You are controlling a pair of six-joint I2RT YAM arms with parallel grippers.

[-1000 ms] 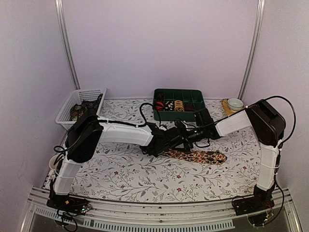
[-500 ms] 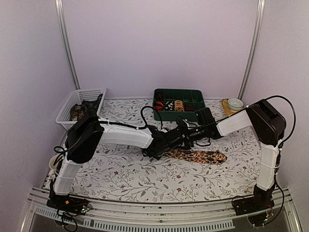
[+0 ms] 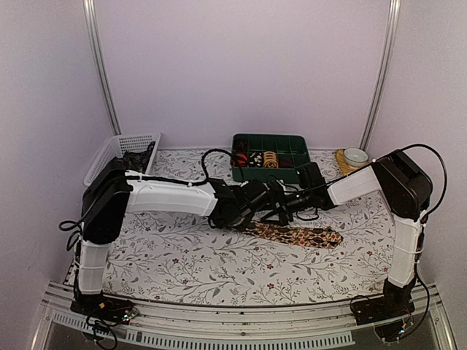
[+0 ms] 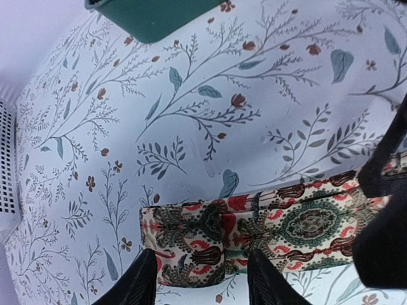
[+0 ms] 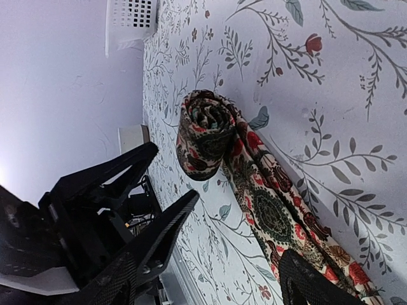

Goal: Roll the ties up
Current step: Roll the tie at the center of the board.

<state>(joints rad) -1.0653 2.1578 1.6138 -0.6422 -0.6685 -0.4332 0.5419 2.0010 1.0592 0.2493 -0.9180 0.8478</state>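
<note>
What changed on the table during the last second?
The left arm swung its elbow left, toward the white basket, and the left hand opened, seemingly letting go of the rolled end of the tie, which now lies free by its fingertips. The right hand, the rest of the tie and the green tray stayed put.

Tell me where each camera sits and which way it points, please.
Top: fixed above and behind the arms, looking down at the table, tray, basket and tie; both arms show.
Left wrist: on the left arm, looking down past the left pincer at the tie's rolled end; only its fingertips show.
Right wrist: on the right arm, looking low across the table through the right pincer at the roll's spiral.
Shared: both wrist views show the same rolled end and the basket's edge.
</note>
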